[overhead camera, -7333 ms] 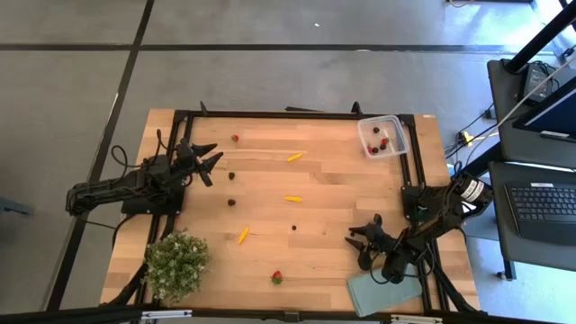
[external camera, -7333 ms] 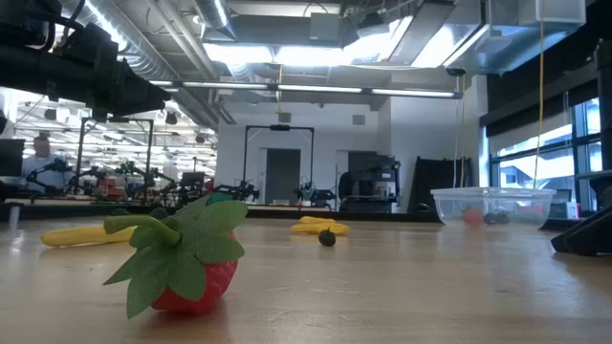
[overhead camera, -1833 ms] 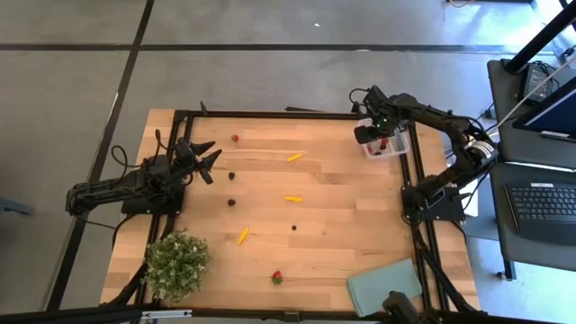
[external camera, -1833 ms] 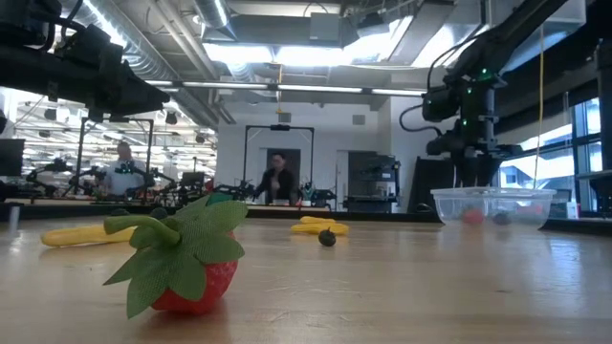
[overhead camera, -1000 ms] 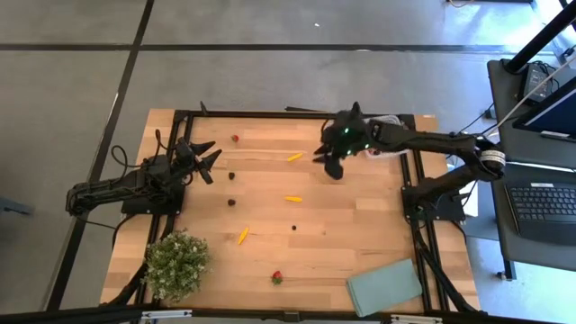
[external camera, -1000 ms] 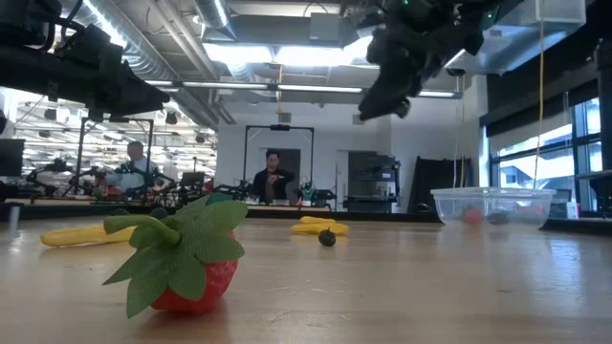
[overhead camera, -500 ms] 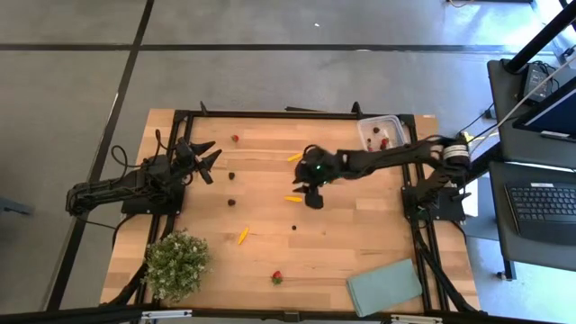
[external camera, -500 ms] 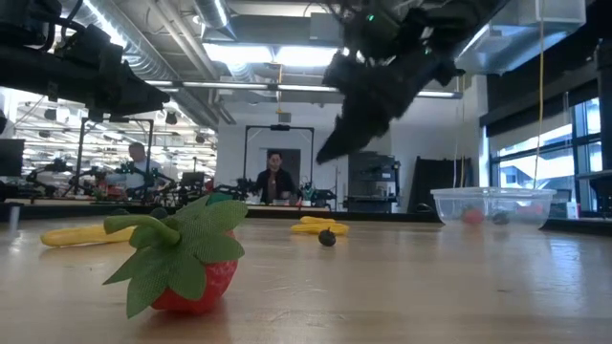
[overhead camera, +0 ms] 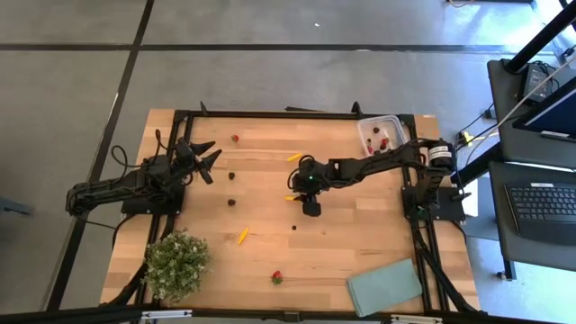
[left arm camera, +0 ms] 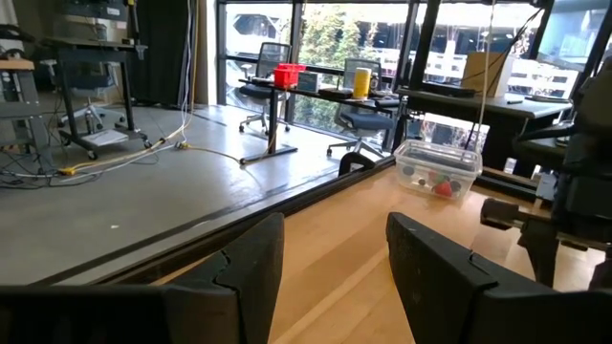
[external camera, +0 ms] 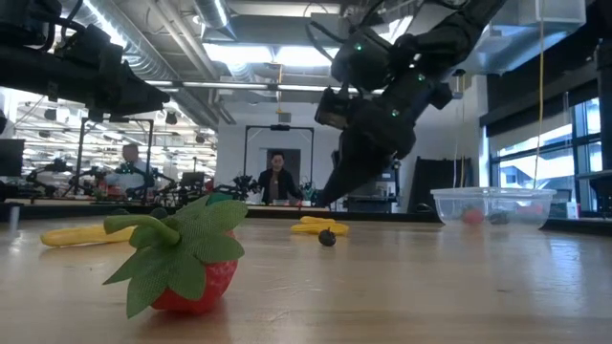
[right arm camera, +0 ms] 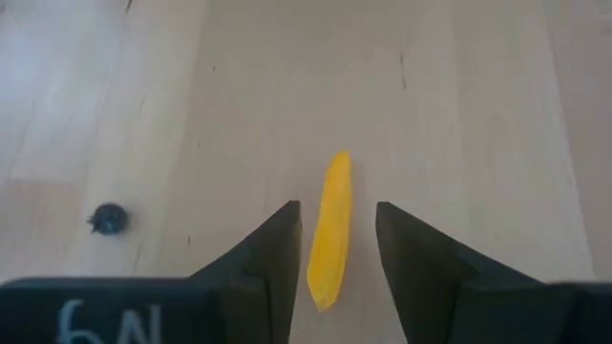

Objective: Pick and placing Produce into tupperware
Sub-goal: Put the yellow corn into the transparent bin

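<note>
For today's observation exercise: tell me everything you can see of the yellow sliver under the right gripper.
The yellow sliver is a slim, smooth, yellow-orange piece with tapered ends, plastic-looking, lying flat on the wooden table. It lies lengthwise in the gap of the open right gripper, whose fingers flank it without visibly touching. In the high view it sits mid-table, partly hidden beneath that gripper. A dark berry lies apart.

Right gripper (right arm camera: 333,250) has swung away from the tupperware (overhead camera: 382,135) and dropped low over mid-tabletop (overhead camera: 360,216); its parted fingers (right arm camera: 273,253) now straddle a yellow sliver (right arm camera: 330,229).
</note>
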You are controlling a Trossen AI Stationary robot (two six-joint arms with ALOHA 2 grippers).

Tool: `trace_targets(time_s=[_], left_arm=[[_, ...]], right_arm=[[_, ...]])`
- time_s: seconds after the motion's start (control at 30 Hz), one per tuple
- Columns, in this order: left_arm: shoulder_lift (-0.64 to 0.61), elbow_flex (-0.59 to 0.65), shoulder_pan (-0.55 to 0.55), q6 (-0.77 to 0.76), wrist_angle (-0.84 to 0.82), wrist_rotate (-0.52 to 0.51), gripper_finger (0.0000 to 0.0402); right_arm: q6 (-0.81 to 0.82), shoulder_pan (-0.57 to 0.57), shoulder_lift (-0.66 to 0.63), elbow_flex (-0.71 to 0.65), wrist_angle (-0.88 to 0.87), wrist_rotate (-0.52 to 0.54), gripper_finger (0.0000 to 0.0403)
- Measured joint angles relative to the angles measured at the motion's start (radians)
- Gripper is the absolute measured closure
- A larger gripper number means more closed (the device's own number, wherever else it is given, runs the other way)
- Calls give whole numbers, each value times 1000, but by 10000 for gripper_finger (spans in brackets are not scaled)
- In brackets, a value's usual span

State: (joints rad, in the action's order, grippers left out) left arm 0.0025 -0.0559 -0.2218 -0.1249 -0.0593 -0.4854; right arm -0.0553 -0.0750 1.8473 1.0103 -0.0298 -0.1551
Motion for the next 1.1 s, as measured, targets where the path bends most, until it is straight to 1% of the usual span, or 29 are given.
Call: trace_targets(time_s=[0.3,0.47,0.5,0.63,0.73,0.83,0.97,1.1], left_arm=[[0,0,0,0,0,0,223],[0,0,0,0,0,0,223],[0,0,0,0,0,0,223],[0,0,0,0,0,0,223],[0,0,0,5,0,0,223],[0,0,0,5,0,0,223],[0,0,0,5,0,0,223],[0,0,0,5,0,0,223]], right_arm=[[101,0,0,0,36,-1,263],[94,4,0,0,58,-4,263],[79,4,0,0,64,-10,263],[28,5,0,0,64,-108,260],[24,6,0,0,64,-118,246],[21,6,0,0,67,-115,223],[51,5,0,0,69,-103,194],[80,5,0,0,70,-103,177]])
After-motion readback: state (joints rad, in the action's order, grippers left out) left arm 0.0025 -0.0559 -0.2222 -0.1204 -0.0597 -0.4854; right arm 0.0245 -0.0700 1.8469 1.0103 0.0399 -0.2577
